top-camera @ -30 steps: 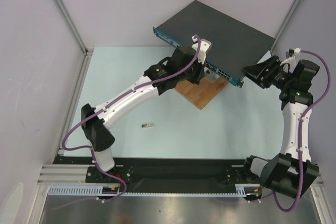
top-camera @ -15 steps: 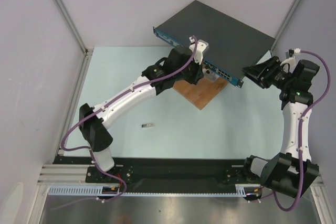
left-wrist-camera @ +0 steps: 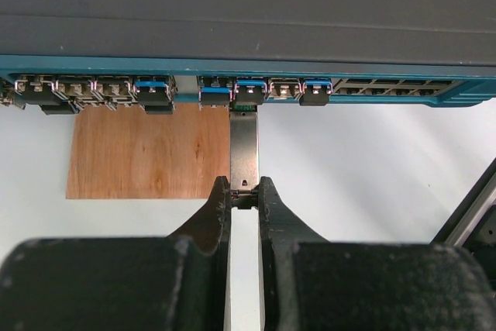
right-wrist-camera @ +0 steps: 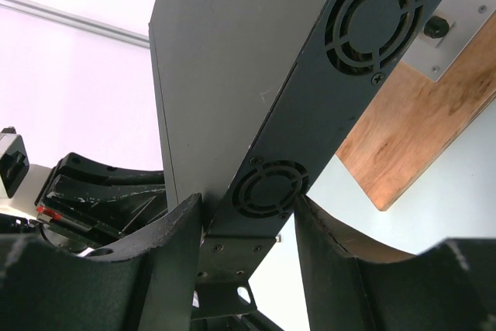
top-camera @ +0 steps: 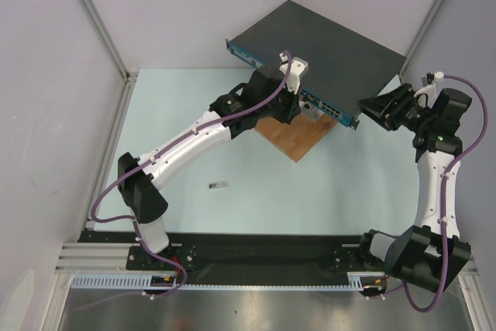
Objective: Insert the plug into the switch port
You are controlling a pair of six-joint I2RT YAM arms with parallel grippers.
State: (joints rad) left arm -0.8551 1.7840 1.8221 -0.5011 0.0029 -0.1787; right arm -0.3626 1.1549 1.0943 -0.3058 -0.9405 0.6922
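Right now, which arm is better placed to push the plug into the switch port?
Left. The left pincer grips the plug by its rear, tip at a port in the blue face of the switch. The right pincer only straddles the switch end.

Our left arm point(top-camera: 194, 133) reaches far forward, left gripper point(left-wrist-camera: 245, 187) pinching the plug point(left-wrist-camera: 243, 145); our right arm point(top-camera: 432, 184) stands bent, right gripper point(right-wrist-camera: 248, 205) straddling the switch point(right-wrist-camera: 225, 75).
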